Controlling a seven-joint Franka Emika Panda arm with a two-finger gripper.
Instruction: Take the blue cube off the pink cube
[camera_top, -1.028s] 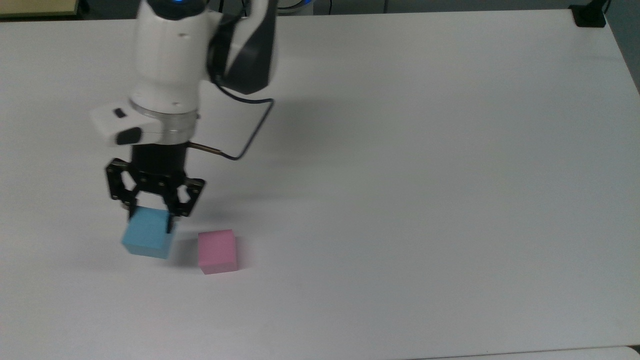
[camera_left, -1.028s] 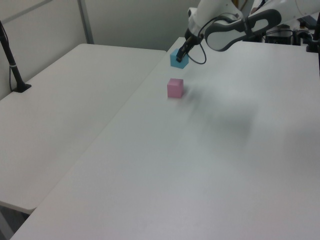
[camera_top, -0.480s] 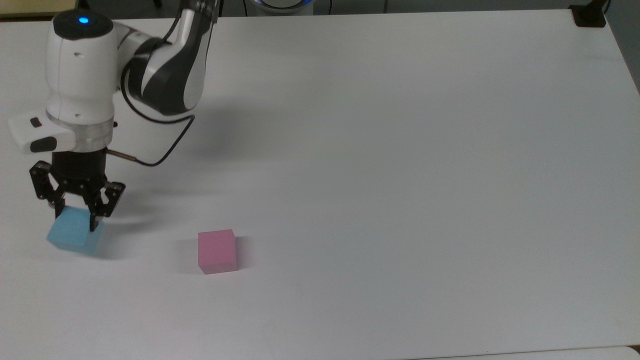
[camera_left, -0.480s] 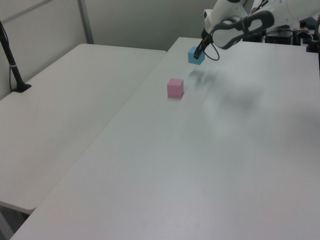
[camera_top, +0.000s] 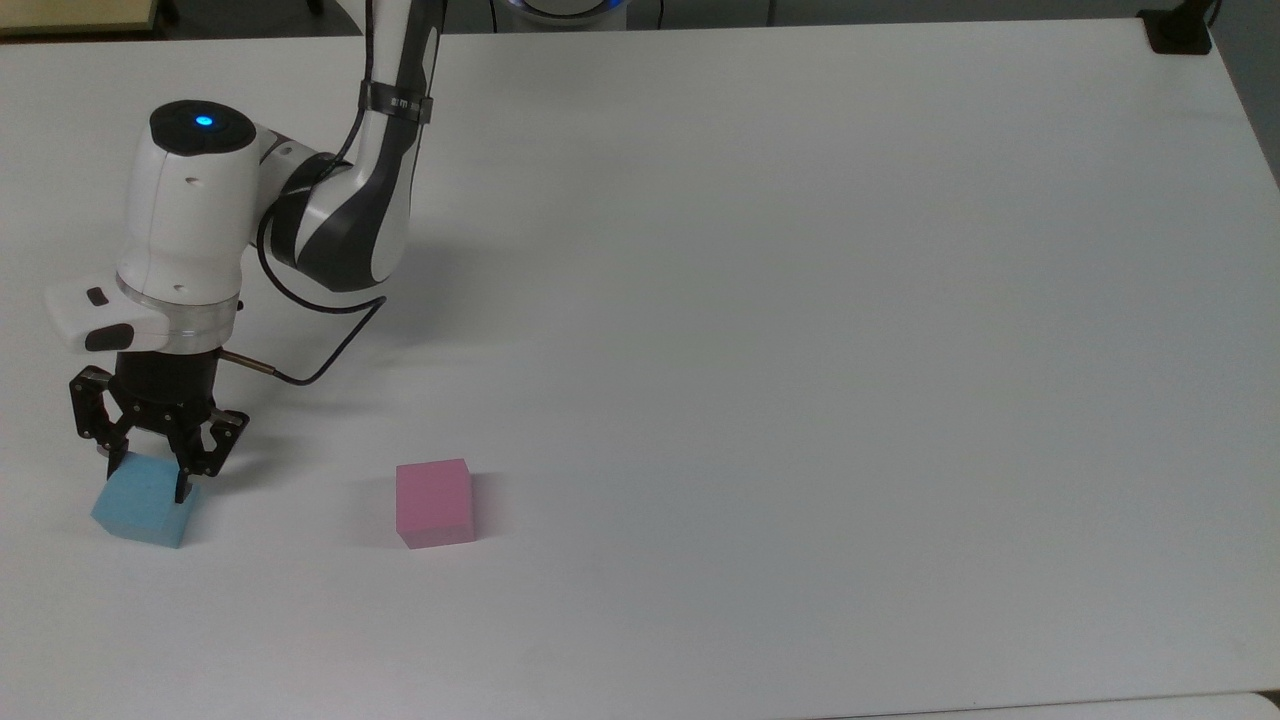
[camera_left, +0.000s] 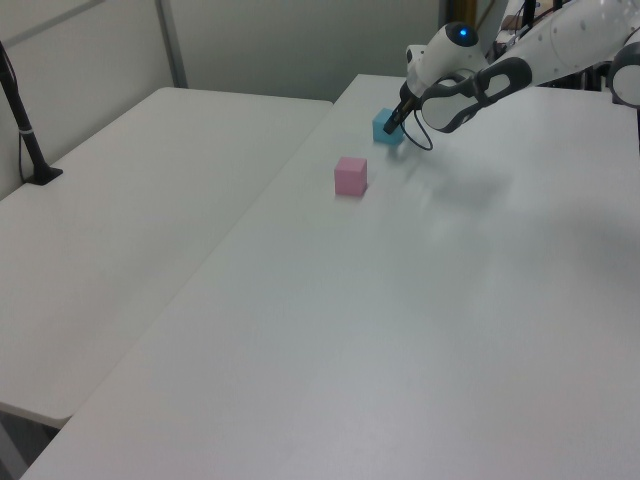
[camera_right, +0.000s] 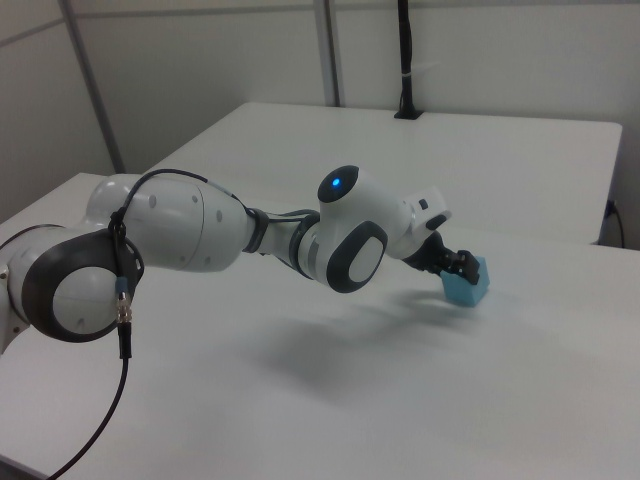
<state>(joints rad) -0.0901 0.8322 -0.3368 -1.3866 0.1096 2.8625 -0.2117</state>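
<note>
the hand (camera_top: 148, 468) is clamped on the blue cube (camera_top: 140, 507), one finger on each side, at the top view's lower left. the cube sits at or just above the white worktop (camera_top: 800, 300). the pink cube (camera_top: 434, 502) rests on the worktop well apart, to the top view's right.

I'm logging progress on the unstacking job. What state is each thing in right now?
Small light sky-blue matte cube: off the pink cube, tilted, low at the table near the top view's left edge, held.
Small pale pink matte cube: flat on the white table, apart from the blue cube, nothing on top.
Tool: shut on the blue cube, pointing down.
</note>
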